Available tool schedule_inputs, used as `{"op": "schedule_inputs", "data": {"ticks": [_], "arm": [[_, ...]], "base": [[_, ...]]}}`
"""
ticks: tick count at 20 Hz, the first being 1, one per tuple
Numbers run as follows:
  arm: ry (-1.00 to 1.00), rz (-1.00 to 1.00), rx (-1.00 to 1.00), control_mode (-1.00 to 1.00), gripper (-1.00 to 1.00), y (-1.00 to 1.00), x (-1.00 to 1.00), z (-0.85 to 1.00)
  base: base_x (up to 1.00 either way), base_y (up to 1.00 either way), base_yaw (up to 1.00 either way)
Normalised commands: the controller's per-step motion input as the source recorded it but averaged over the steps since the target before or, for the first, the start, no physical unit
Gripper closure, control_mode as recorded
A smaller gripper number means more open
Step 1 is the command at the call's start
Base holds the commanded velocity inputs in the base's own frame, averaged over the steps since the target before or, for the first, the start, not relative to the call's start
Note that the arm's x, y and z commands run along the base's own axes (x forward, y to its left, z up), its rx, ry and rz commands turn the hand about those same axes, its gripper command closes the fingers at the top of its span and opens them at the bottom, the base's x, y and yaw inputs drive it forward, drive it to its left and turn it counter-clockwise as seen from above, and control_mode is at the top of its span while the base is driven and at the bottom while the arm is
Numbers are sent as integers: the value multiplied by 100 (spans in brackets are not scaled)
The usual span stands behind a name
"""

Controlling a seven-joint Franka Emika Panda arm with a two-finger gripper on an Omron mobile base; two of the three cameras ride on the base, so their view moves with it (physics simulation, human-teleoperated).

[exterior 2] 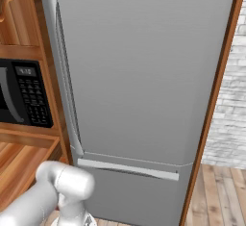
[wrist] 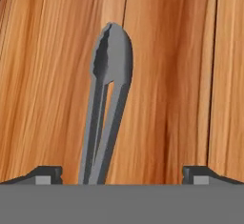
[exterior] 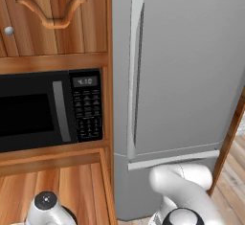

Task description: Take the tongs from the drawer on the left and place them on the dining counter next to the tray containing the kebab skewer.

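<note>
1. In the hand view we look straight down on the tongs [wrist: 108, 108], lying flat on the plank floor of the drawer [wrist: 43, 85], their scooped head pointing to the far side of that view and their 2 arms running back toward us.
2. Our gripper [wrist: 121, 173] has its jaws spread wide; 1 dark fingertip shows at the near left and 1 at the near right, with the tongs' arms passing between them, a little left of centre.
3. Neither fingertip touches the metal, so we judge nothing is held yet (the tongs rest on the wood by themselves).
4. From the base views we see the arm bent low, its white elbow in front of the grey fridge [exterior: 191, 71], with the black microwave [exterior: 48, 109] set in the wooden cabinetry to the left and the arm's wrist over the open drawer nearby.
5. Progress, as we read it: the drawer is open and the hand is lined up over the tongs, so the reach is done.
6. What is left is most of the job: lower, close on the thin arms, lift clear, carry them to the dining counter and set them beside the tray with the kebab skewer.
7. The strip is slim, so we would centre the jaws before closing.
</note>
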Motion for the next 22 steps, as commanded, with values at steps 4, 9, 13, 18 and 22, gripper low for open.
{"op": "schedule_inputs", "data": {"ticks": [4, 9, 13, 18, 22], "arm": [[0, -1, 0, -100, -100, 48, 10, -29], [0, 0, 0, -100, -100, 52, 7, -28], [0, 0, 0, -100, -100, 48, 2, -36], [0, 0, -7, -100, -100, 11, 0, -82], [0, -1, -4, -100, 100, 4, 1, -64]], "base": [[0, 0, 0], [0, 0, 0], [0, 0, 0], [0, 0, 0], [0, 0, 0]]}}
